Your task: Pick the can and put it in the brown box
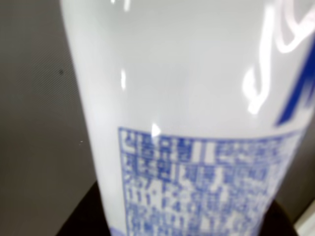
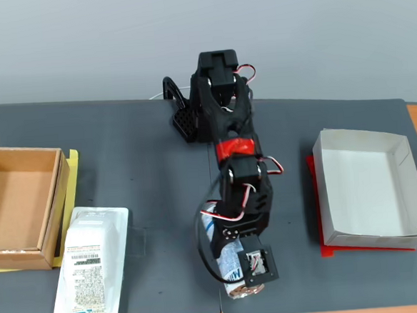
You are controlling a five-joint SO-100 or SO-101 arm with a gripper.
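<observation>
Can held in the gripper, a little above the mat.

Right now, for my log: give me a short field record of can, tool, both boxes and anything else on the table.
can: held in the gripper a little above grey mat, fills wrist view
tool: closed on the can
brown box: fixed view's left edge, empty
white box: right side, empty, on a red sheet
other: plastic-wrapped packet beside brown box
</observation>
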